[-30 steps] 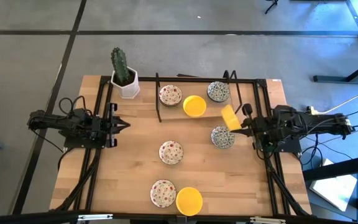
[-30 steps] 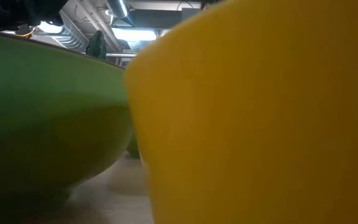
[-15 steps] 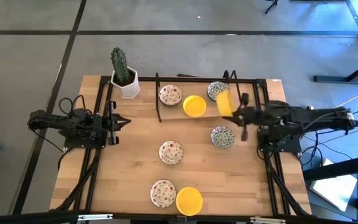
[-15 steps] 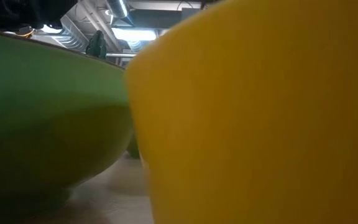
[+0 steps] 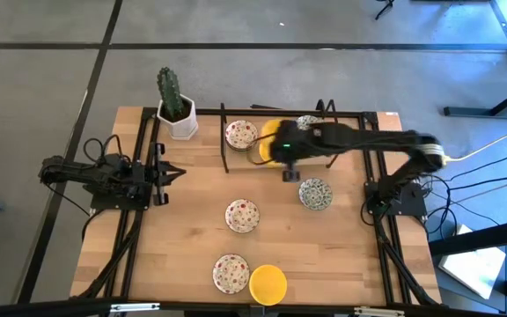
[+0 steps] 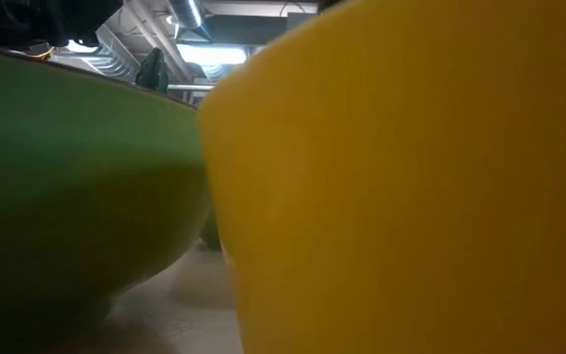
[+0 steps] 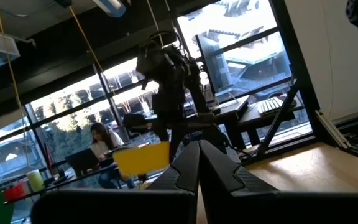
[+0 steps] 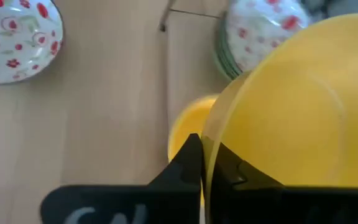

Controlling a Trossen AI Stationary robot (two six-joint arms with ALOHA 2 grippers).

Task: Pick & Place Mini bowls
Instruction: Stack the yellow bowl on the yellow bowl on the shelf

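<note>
High view, left to right: left pincer [image 5: 171, 173] clenched on nothing, parked at the tabletop [image 5: 192, 246] edge. Right pincer [image 5: 275, 151] reaching across, pinching a yellow mini bowl [image 8: 291, 106] by its rim over another yellow bowl [image 8: 185, 134], apparently for stacking.

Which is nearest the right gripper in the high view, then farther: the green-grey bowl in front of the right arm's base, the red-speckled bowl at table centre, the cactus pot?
From the right gripper, shut on a yellow bowl:
1. Green-grey bowl, on the right.
2. Red-speckled bowl, centre.
3. Cactus pot, far left corner.
</note>
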